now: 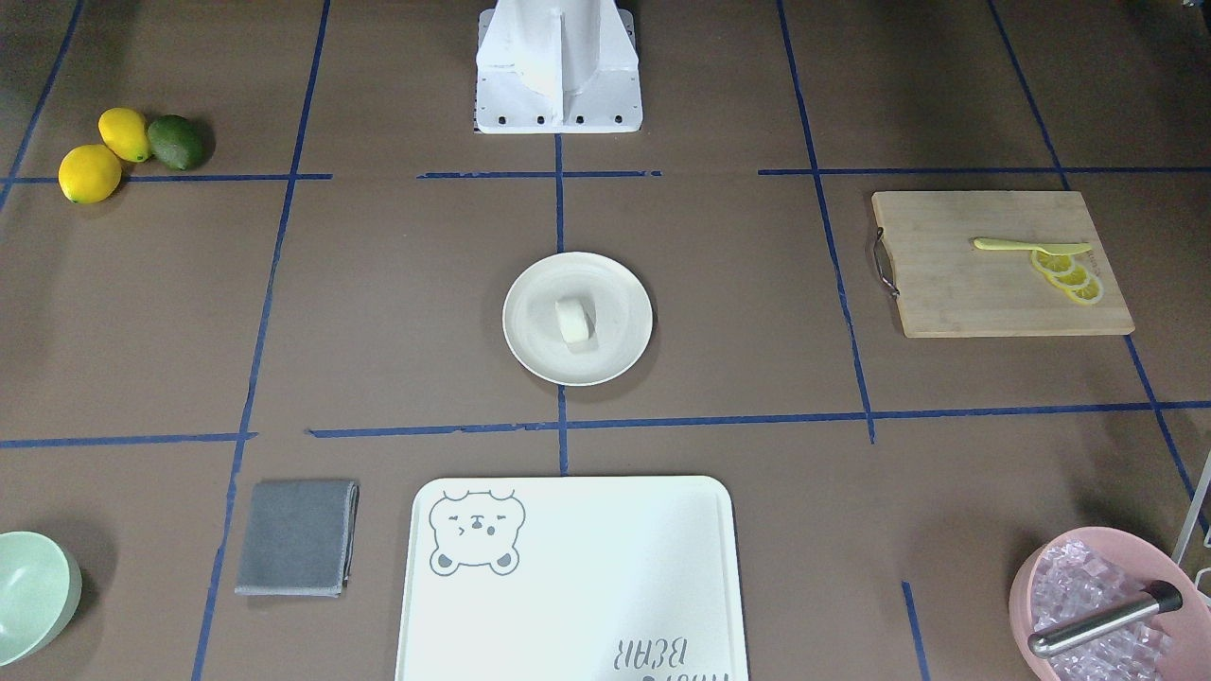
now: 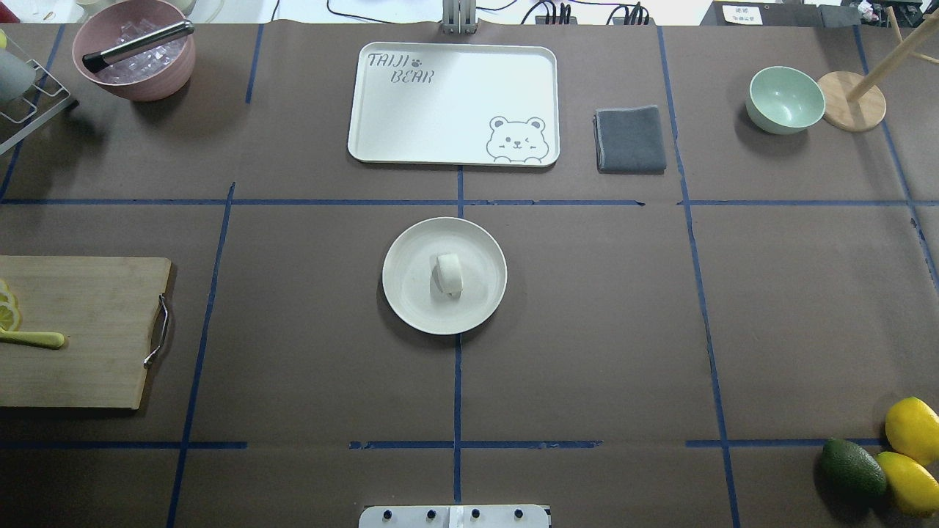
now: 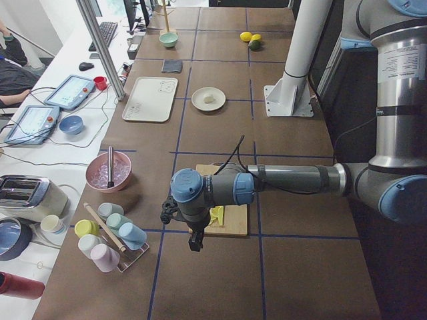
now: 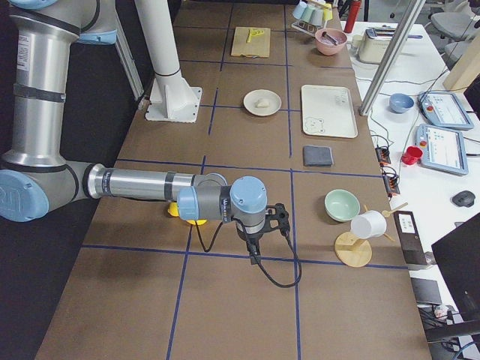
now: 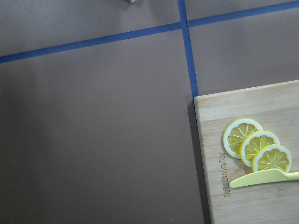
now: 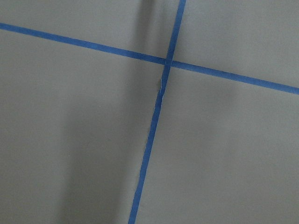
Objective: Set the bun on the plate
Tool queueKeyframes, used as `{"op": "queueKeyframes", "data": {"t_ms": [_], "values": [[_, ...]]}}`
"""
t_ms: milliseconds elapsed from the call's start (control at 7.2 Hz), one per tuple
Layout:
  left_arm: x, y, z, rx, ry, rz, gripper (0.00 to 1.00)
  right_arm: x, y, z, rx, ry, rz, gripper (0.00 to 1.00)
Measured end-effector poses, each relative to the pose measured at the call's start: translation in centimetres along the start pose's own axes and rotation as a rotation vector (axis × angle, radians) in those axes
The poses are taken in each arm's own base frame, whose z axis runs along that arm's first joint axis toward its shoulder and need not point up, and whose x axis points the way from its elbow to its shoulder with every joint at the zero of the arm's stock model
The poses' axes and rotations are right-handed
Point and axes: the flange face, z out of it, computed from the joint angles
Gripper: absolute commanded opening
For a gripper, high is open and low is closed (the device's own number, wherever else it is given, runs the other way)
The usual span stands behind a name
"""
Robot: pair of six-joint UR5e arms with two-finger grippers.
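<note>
The bun (image 1: 574, 321) is seen lying on its side near the middle of the plate (image 1: 535, 326), resting on the plate's surface. Neither gripper is touching the bun or the plate, and both are held well apart from them, one toward each end of the table, with the plate between them.

The left gripper (image 3: 194, 241) is shown only in the left side view. It hangs above the table past the end of the board (image 1: 956, 284). Its jaws are wide open. Below and just beside it, three lemon slices (image 5: 257, 147) and a yellow knife (image 5: 264, 178) are seen on the board, the knife touching the nearest slice.

The right gripper (image 4: 253, 251) is shown only in the right side view, held above bare table. Its jaws are wide open too. Only crossed blue tape (image 6: 166, 63) is shown beneath it by its wrist camera. Something yellow (image 4: 184, 214) is partly hidden under its arm.

Past the plate, on the side away from the robot's base, a tray (image 1: 587, 567) and a grey cloth (image 1: 296, 537) are laid.
</note>
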Motion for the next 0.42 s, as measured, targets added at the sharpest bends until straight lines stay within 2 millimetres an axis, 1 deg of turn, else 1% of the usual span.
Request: {"op": "queueKeyframes", "data": {"t_ms": [417], "values": [[-0.25,0.39,0.35,-0.008,0.002,-0.009,1.00,0.00,0.00,0.01,0.000,-0.001,0.010,1.00]]}}
